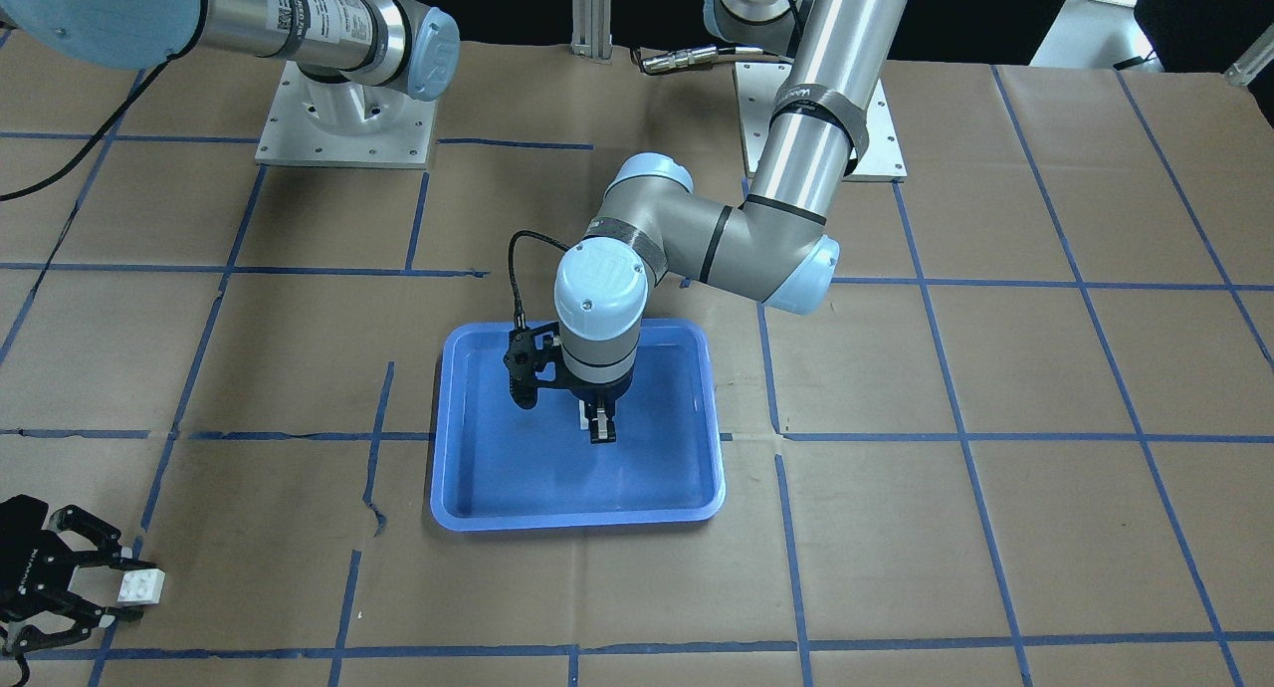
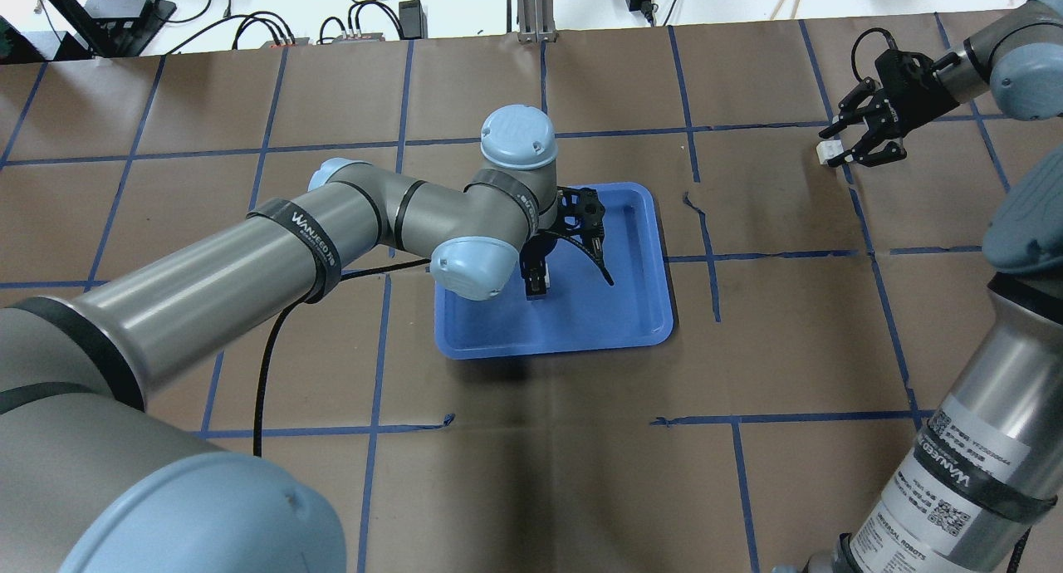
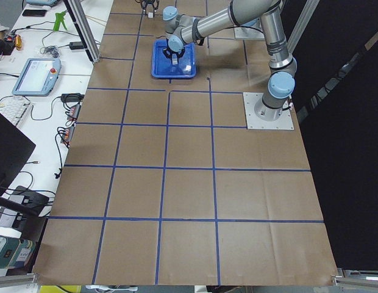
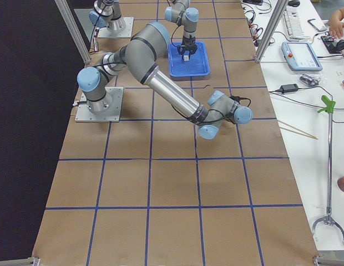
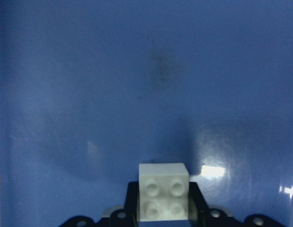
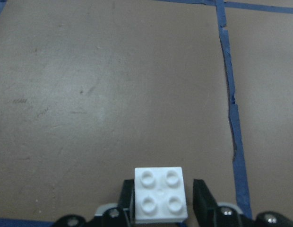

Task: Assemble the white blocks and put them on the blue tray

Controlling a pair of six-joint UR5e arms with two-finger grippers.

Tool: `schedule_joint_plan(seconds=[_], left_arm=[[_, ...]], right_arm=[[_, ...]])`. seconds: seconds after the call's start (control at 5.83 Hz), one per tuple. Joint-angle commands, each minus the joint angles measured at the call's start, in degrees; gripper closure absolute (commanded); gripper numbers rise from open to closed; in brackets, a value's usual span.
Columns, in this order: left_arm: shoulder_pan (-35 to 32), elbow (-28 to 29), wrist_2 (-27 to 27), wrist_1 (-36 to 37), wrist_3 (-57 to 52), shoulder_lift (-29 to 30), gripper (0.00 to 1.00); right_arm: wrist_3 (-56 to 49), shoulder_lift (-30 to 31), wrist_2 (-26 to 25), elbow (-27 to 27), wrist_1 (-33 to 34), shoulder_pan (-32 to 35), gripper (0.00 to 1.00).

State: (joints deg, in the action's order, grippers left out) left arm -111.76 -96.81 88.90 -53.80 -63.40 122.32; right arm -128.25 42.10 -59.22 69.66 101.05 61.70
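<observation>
Nearest the robot's edge, around the middle of the bench, the blue tray (image 1: 577, 498) lies flat on the brown paper (image 1: 995, 368). Its long axis runs parallel to the far edge. The left gripper (image 1: 601, 430) points straight down over the tray's middle. Its jaws are opening around the near white block (image 5: 164, 191). That block is square, so it has no long side. Its four studs face up toward the wrist camera and its edges line up with the tray's sides. Whether its underside touches the tray floor cannot be told.

Farther out, toward the far edge on the robot's right and well apart from the tray, is the right gripper (image 1: 121, 587). Its jaws stand apart around the far white block (image 6: 160, 194). One finger (image 6: 128, 195) lies against the block's side, and a clear gap shows before the other. This block too is studs-up and square to the fingers, just beside a blue tape line (image 6: 231, 109). It is unclear whether it sits on the paper.

The overhead view hides most of the left gripper under its own wrist. The front view cuts off the right gripper's body at the frame edge. Both side views show the blocks too small to read.
</observation>
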Motion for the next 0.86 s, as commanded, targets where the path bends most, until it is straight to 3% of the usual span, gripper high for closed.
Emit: schedule_joint_plan(seconds=[0.0, 0.34, 0.69], left_arm=[[0.05, -0.48, -0.04, 0.89, 0.03, -0.85, 0.06], [0.23, 0.05, 0.14, -1.55, 1.77, -6.27, 0.06], [0.49, 1.71, 0.05, -10.76, 3.79, -14.53, 0.06]], right_arm=[[0.02, 0.00, 0.07, -0.05, 0.20, 0.00, 0.68], [1.06, 0.96, 0.33, -0.66, -0.15, 0.00, 0.71], [4.75, 5.86, 0.07, -0.23, -2.77, 0.43, 0.72]])
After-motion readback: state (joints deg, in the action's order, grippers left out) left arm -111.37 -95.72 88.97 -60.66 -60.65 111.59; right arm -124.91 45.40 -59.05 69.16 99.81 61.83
